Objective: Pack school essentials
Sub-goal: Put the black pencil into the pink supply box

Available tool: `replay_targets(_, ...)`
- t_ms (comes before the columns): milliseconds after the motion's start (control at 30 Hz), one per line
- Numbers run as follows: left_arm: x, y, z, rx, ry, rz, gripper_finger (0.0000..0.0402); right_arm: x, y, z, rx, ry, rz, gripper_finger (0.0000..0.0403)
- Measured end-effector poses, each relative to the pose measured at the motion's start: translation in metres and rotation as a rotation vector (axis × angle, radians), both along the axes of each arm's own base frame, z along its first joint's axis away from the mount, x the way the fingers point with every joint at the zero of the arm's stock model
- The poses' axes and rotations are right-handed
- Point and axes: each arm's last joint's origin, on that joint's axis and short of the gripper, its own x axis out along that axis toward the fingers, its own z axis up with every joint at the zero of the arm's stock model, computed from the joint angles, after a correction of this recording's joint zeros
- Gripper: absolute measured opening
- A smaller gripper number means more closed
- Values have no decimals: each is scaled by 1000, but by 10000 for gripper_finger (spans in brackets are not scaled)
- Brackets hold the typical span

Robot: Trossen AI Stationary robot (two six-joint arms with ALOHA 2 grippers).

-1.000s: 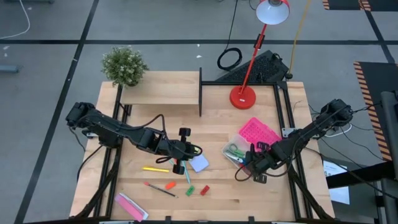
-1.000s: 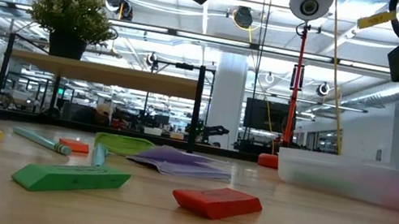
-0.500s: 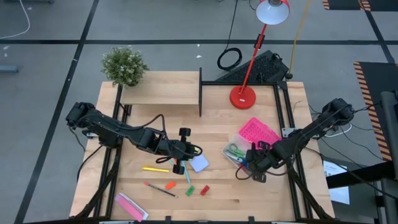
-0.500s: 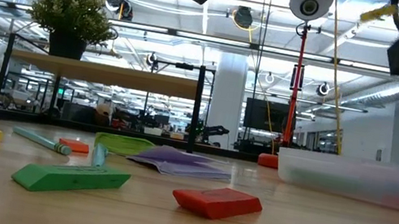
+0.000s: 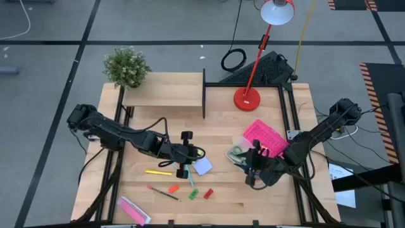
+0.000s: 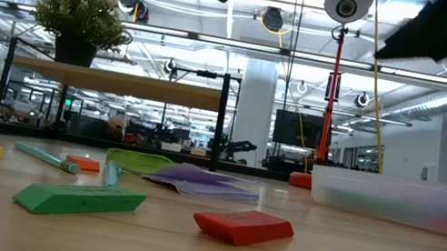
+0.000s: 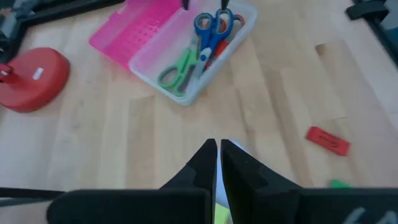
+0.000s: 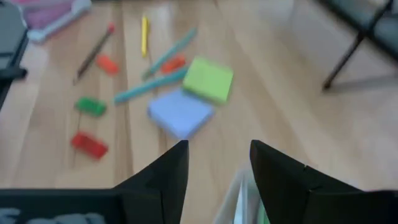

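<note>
Looking down from above, we see a red desk lamp (image 5: 248,98), a potted plant (image 5: 126,67) on a low shelf (image 5: 163,97), and a pink-and-white packet (image 5: 133,209) near the table's (image 5: 221,202) front edge. The left gripper (image 5: 192,152) sits mid-table beside the green pad (image 5: 198,152) and pale-blue pad (image 5: 203,166); a yellow pen (image 5: 158,171), a red-tipped pencil (image 5: 162,193) and orange (image 5: 173,189), green (image 5: 193,194) and red (image 5: 207,193) blocks lie nearer the front. The right gripper (image 5: 253,166) hangs at the clear box (image 5: 235,154), its pink lid (image 5: 264,137) lying just behind.

From table height, the red block (image 6: 243,226) and green block (image 6: 79,200) lie foremost, the pads behind them, the box's wall (image 6: 404,202) at right. Both arms are cut off at the top edge.

Through the left wrist camera, the fingers (image 7: 202,168) stand pressed almost together, holding nothing we can see; beyond them the box holds green scissors (image 7: 175,71) and blue scissors (image 7: 209,26), with something red under them that we cannot identify.

Through the right wrist camera, the fingers (image 8: 171,171) stand apart, empty, with two teal pens (image 8: 158,71) lying beside the pads.
</note>
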Motion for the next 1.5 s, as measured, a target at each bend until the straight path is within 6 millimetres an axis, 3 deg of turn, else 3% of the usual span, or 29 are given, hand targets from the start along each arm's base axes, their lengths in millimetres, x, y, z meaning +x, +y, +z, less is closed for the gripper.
replay_targets(400, -31, -51, -9, -186, 128, 69, 36, 18, 8, 21, -371, -133, 294, 271)
replay_targets(700, -53, -93, -35, -282, 256, 204, 163, 18, 9, 26, -225, -198, 223, 290)
replay_targets(833, -57, -111, -55, -278, 301, 235, 194, 16, 10, 25, -180, -200, 212, 281)
replay_targets(1000, -61, -123, -75, -259, 329, 316, 192, 15, 11, 24, -184, -190, 218, 274)
replay_targets(1333, -58, -132, -110, -216, 386, 403, 152, 15, 11, 24, -256, -176, 253, 272)
replay_targets(1500, -60, -130, -126, -163, 440, 468, 169, 14, 10, 27, -260, -184, 256, 272)
